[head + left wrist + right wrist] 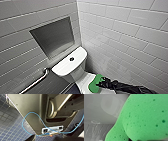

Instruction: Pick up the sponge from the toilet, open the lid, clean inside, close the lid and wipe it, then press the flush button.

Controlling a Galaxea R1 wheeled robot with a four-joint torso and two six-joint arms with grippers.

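Note:
The white toilet (75, 72) stands in the corner, its tank top (65, 66) carrying a round flush button (71, 59). Just in front of the tank, my right gripper (100, 84) comes in from the lower right, shut on the bright green sponge (94, 84). The sponge rests against the white lid (83, 79); I cannot tell how firmly it presses. Seen from the right wrist, the sponge (144, 117) looms large and porous, with a blurred pale surface behind it.
A grey recessed niche (53, 37) is set in the tiled wall above the tank. A metal grab rail (37, 81) runs along the wall left of the toilet. White tiled walls meet closely behind the tank. The left wrist view looks over dark blue floor tiles (10, 125) and a blue cable (31, 114).

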